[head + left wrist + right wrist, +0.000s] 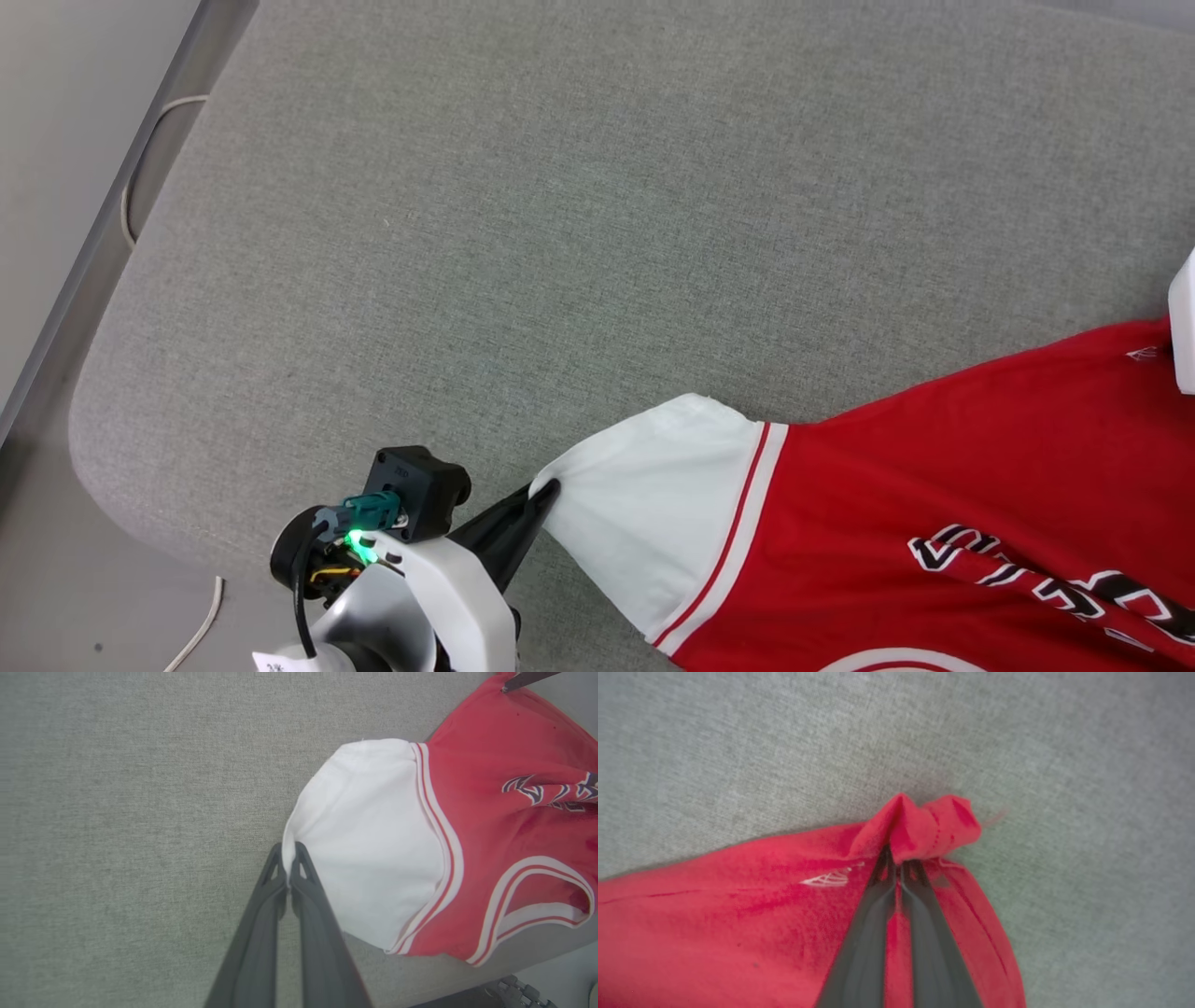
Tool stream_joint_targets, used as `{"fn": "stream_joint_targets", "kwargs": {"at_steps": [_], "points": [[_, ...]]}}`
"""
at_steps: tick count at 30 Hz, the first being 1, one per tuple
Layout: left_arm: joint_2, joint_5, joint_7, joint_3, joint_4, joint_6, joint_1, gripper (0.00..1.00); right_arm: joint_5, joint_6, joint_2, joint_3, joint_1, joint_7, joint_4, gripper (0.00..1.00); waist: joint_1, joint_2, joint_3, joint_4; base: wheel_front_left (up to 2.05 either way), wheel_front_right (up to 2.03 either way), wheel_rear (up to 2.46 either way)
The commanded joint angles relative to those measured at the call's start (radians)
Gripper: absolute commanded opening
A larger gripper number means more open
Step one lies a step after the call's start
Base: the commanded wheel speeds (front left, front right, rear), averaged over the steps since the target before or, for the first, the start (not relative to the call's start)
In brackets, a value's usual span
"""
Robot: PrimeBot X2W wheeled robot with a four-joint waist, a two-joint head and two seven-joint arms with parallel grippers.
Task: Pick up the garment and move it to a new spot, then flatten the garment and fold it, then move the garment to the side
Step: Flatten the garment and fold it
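Both dark two-fingered grippers are clamped on cloth: the left gripper (290,847) on the hem of the white sleeve (369,840), the right gripper (899,856) on a bunched red corner. Between them, the red soft-fabric jersey garment (934,467) with white-red striped trim is spread over the grey woven cushion (560,233). Its black, white-outlined lettering (1027,579) is unreadable.

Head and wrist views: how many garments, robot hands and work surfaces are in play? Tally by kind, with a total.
garment: 1
Hands: 2, the left hand and the right hand, each shut on the garment
grey padded surface: 1
Total: 4
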Motion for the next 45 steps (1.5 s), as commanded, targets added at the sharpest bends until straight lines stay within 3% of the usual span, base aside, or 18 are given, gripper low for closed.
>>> {"fn": "stream_joint_targets", "kwargs": {"at_steps": [1,15,21,32,45], "points": [[0.005,0.003,-0.005,0.006,0.004,0.005,-0.008,0.0,0.012,0.0,0.019,0.008,0.045,-0.019,0.037,0.0,0.0,0.0,-0.016,-0.002,0.0,0.0,0.0],[0.063,0.011,-0.023,0.079,0.004,0.055,0.009,0.0,0.118,-0.001,0.016,0.021,-0.017,-0.336,0.031,0.0,0.0,0.0,-0.222,-0.086,0.0,0.0,0.0],[0.128,0.053,-0.067,0.194,-0.042,0.118,-0.039,0.0,0.16,-0.001,-0.004,0.042,-0.008,-0.469,-0.054,0.0,0.0,0.0,-0.314,-0.175,0.0,0.0,0.0],[0.208,0.116,-0.123,0.348,-0.125,0.178,-0.162,0.0,0.214,-0.001,0.007,-0.001,0.053,-0.597,-0.242,0.0,0.0,0.0,-0.385,-0.271,0.0,0.0,0.0],[0.271,0.159,-0.186,0.464,-0.197,0.188,-0.323,0.0,0.203,-0.002,0.084,-0.089,0.079,-0.668,-0.439,0.0,0.0,0.0,-0.415,-0.345,0.0,0.0,0.0]]}}
